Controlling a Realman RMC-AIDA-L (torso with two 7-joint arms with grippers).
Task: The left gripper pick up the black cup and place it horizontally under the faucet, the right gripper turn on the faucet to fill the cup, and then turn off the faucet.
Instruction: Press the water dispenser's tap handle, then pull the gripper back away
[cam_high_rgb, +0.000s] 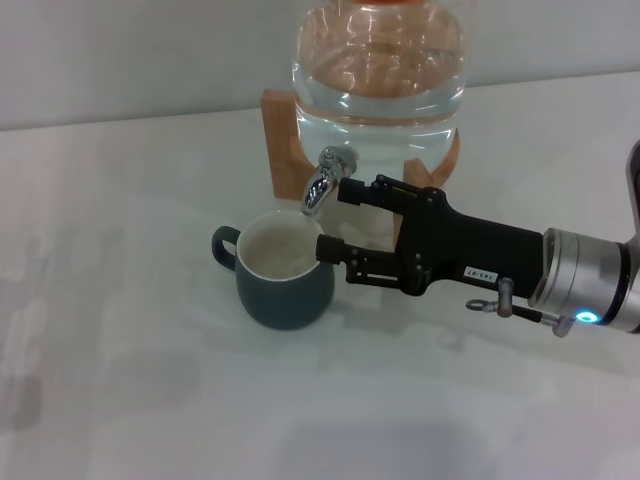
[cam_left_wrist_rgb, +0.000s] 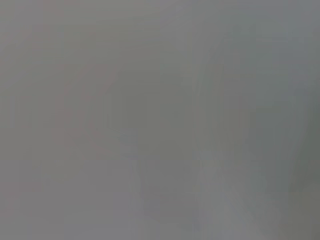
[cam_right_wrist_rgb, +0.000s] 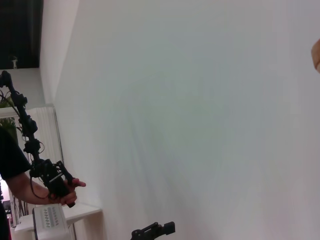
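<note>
The black cup (cam_high_rgb: 285, 285) stands upright on the white table, its cream inside showing and its loop handle pointing left. Its rim sits just under the spout of the chrome faucet (cam_high_rgb: 322, 185). My right gripper (cam_high_rgb: 335, 220) reaches in from the right and is open. Its upper finger (cam_high_rgb: 362, 192) is right beside the faucet and its lower finger (cam_high_rgb: 335, 250) is at the cup's right rim. It holds nothing. The left gripper is out of view, and the left wrist view shows only flat grey.
A clear glass jar (cam_high_rgb: 380, 70) of water sits on a wooden stand (cam_high_rgb: 282, 140) behind the faucet. The white table (cam_high_rgb: 120, 380) stretches left and to the front. In the right wrist view a person's hand (cam_right_wrist_rgb: 60, 187) holds a device far off.
</note>
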